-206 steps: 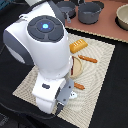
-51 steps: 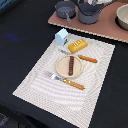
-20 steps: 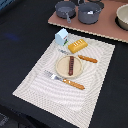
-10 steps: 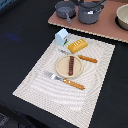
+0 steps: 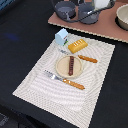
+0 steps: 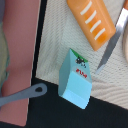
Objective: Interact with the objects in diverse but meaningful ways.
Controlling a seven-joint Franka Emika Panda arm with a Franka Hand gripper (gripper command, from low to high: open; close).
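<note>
Carton [image 5: 62,36] stands at the mat's [image 5: 35,85] 11 o'clock corner, loaf [image 5: 77,45] just beside. Likely light, stiff (slick faces): pinch flat sides mid-height. Gripper in view at the top edge, over the pots.

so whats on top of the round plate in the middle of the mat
A thin red-brown sausage lies across the tan plate, nothing else on it. The strip of plate directly beneath the sausage is covered, so that part cannot be seen. The wrist view shows only a sliver of the plate's rim.
</note>
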